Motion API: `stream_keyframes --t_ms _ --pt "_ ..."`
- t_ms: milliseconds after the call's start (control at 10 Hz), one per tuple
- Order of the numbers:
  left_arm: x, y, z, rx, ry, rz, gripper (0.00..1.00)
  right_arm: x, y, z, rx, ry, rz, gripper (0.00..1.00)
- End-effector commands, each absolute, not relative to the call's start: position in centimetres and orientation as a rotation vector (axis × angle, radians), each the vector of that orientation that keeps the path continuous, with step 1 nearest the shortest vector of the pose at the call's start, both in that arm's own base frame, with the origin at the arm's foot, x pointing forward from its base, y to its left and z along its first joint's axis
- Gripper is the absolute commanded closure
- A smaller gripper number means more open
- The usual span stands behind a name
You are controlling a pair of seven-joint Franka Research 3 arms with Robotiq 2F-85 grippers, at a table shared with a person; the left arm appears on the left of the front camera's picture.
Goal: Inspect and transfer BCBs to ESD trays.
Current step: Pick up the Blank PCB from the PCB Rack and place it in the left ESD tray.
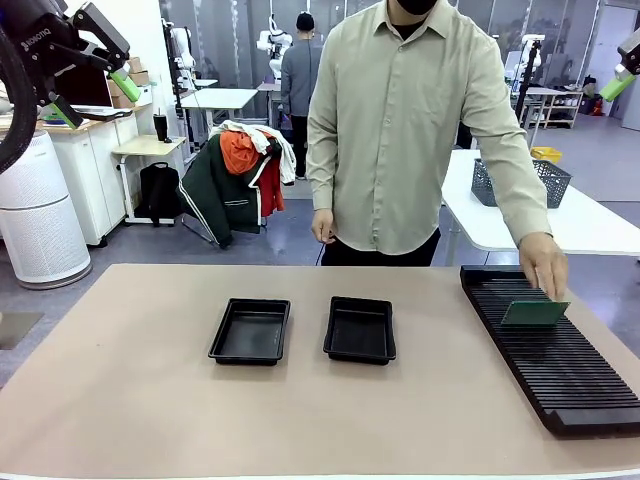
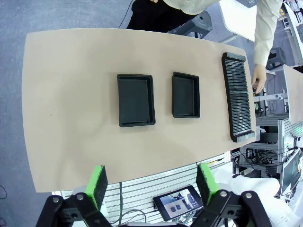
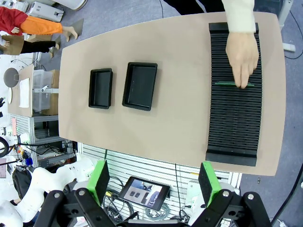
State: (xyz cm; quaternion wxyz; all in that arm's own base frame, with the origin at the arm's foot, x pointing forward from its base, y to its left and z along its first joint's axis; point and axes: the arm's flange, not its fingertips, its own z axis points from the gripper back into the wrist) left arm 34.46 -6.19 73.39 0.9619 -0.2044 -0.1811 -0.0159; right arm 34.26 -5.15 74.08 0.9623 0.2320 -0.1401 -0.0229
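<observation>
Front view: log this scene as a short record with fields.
trays: left tray and right tray, side by side, both empty
BCB: one, standing in the rack on the robot's right
hand: the person's, on the BCB's top edge
left end effector: open, raised, holding nothing
right end effector: open, raised, holding nothing

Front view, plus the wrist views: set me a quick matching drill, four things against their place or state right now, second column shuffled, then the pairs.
Things
1. BCB
2. ESD trays
3. slotted rack
4. left end effector

Places or states
A. raised above the table, jaws open
B. standing on edge in a slot, person's hand on it
C. empty, side by side mid-table
D. lying along the table's right side

Pairs: 1-B; 2-C; 3-D; 4-A
</observation>
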Motion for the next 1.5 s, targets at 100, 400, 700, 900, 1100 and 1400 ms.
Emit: stream_keyframes --t_ms 100,400,700,900,1100,1400 --pt "34.6 -6.0 73.6 -0.402 -0.357 -0.036 0.00 34.3 -5.2 74.1 0.471 -0.284 -0.047 0.00" --pt "34.6 -6.0 73.6 -0.402 -0.357 -0.036 0.00 34.3 -5.2 74.1 0.471 -0.284 -0.047 0.00" --pt "34.6 -6.0 73.6 -0.402 -0.357 -0.036 0.00 34.3 -5.2 74.1 0.471 -0.284 -0.047 0.00" --pt "34.6 -6.0 73.6 -0.402 -0.357 -0.036 0.00 34.3 -5.2 74.1 0.471 -0.284 -0.047 0.00" --pt "34.6 -6.0 73.6 -0.402 -0.357 -0.036 0.00 34.4 -5.6 73.9 0.381 -0.324 0.076 0.00" --pt "34.6 -6.0 73.6 -0.402 -0.357 -0.036 0.00 36.1 -6.9 71.4 0.195 -0.372 0.389 0.00"
